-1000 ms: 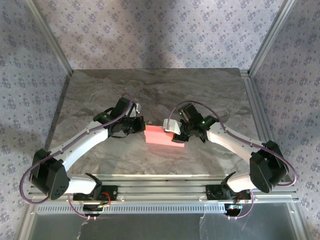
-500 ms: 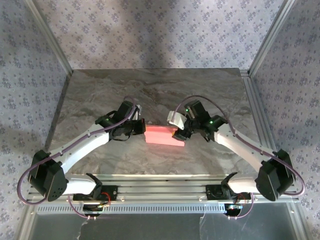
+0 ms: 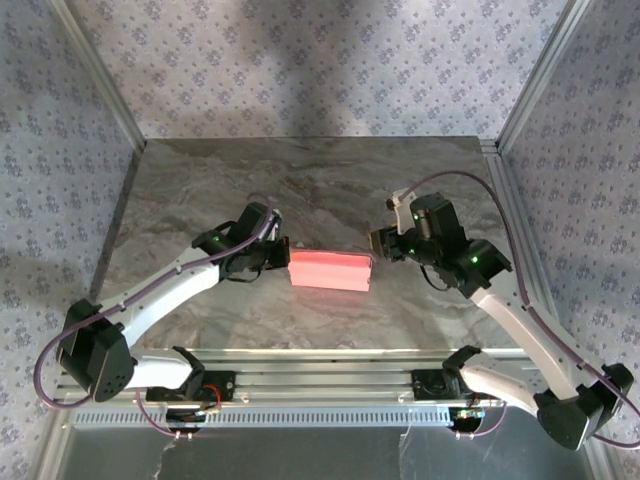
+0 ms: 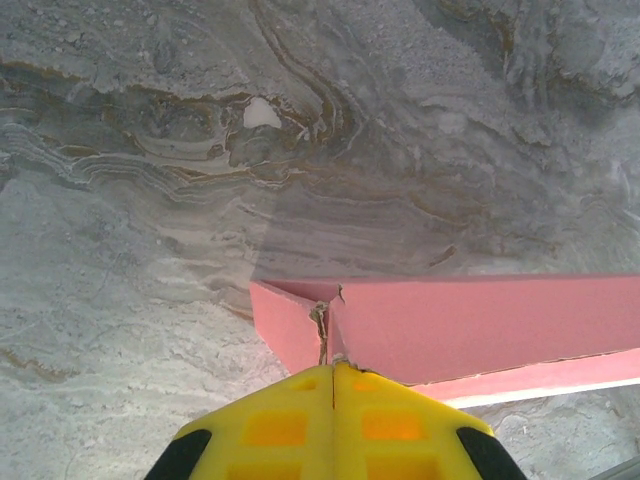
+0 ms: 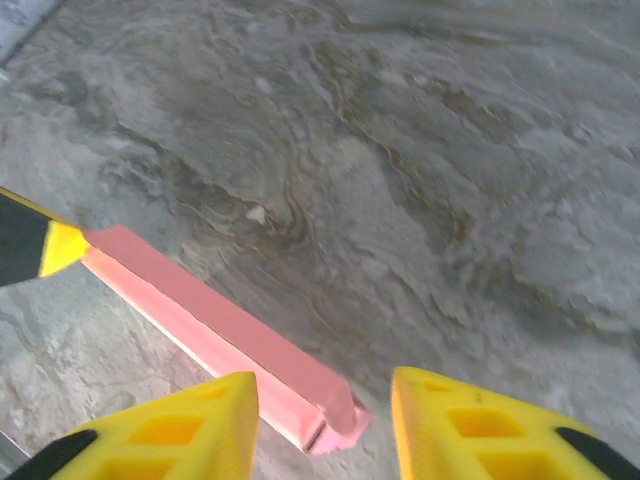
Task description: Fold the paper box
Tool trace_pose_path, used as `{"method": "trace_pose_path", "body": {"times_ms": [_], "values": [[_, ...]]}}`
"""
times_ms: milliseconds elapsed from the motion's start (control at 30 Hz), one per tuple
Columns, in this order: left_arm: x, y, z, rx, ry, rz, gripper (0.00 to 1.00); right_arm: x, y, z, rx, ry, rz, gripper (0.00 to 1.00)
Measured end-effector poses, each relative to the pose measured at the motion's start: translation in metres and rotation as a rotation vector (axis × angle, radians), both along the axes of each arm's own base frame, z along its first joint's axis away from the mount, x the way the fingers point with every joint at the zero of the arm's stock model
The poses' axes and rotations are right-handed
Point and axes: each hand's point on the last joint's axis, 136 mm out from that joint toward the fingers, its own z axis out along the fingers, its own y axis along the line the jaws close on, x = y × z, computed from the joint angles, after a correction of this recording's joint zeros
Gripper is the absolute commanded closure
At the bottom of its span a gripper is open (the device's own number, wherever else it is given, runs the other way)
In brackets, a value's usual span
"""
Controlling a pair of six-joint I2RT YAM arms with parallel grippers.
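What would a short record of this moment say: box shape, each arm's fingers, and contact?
box: paper box, pink, a slim rectangular bar held up above the table
left fingers: shut, pinching a thin flap at the box's left end
right fingers: open, holding nothing
contact: the left side grips the box, and the right side sits just off its right end

- No writing, label, brand, number or sign can be read in any view;
- the paper box (image 3: 329, 270), right at the tips of the left gripper (image 4: 333, 368), shows plain pink card with no print;
- the yellow fingers (image 5: 470, 425) of the right gripper (image 5: 325, 415) are unmarked too
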Motion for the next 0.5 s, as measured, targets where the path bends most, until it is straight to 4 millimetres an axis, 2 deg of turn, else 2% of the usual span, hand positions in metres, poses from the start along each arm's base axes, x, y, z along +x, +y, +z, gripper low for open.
{"method": "trace_pose_path", "body": {"times_ms": [200, 500], "values": [[0.000, -0.003, 0.001, 0.033, 0.009, -0.009, 1.00, -0.017, -0.009, -0.033, -0.057, 0.095, 0.030, 0.64], [-0.002, 0.003, 0.002, 0.096, 0.023, 0.004, 1.00, -0.018, -0.010, -0.072, -0.138, 0.151, 0.206, 0.61]]}}
